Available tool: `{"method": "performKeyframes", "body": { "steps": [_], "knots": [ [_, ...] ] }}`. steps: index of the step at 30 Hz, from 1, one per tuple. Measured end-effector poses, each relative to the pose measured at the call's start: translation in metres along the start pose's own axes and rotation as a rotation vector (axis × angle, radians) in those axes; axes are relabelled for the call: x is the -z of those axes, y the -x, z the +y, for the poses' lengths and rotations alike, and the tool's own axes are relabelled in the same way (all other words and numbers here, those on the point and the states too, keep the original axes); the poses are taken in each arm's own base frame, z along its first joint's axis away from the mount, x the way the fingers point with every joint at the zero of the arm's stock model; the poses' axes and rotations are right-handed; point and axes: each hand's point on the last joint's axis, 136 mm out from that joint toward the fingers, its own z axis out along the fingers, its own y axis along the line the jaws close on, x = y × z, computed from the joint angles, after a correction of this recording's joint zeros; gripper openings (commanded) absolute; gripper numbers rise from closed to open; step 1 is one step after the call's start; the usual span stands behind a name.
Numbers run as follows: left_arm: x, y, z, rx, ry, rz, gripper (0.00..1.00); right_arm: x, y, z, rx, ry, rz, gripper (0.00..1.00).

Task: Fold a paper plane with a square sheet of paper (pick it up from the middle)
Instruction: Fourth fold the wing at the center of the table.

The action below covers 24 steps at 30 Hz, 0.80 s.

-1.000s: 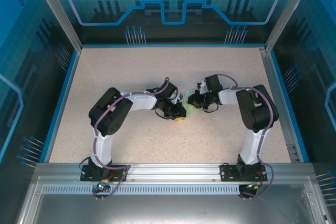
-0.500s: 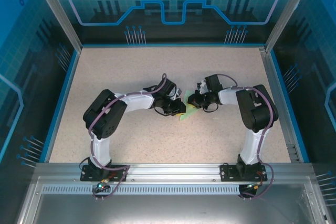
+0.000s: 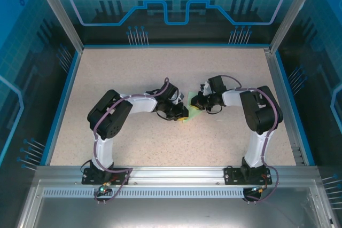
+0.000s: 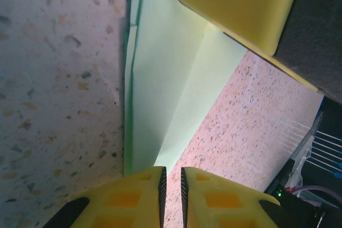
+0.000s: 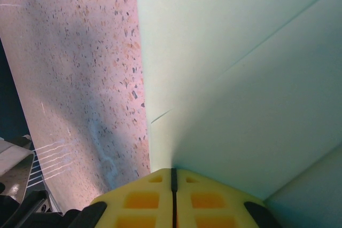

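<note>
Table (image 3: 128, 73) free all round; left pincer (image 3: 184, 118) and right pincer (image 3: 195, 105) crowd its middle

Speckled beige tabletop (image 3: 133, 73) inside blue printed walls (image 3: 176, 4) and aluminium posts (image 3: 57, 12).

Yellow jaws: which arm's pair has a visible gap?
The left gripper: a thin slit shows between its jaws, at the end of the folded pale mint-green paper sheet. The right gripper has its jaws pressed together into one dark line.
</note>
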Motion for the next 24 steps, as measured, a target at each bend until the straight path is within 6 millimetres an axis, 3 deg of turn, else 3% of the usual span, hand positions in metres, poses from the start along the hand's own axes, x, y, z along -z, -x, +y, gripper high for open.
{"method": "performKeyframes", "body": {
  "steps": [24],
  "knots": [
    [-0.004, -0.017, 0.006, -0.022, 0.026, 0.044, 0.17, -0.001, 0.0, 0.001, -0.001, 0.005, 0.006, 0.07]
  ]
}}
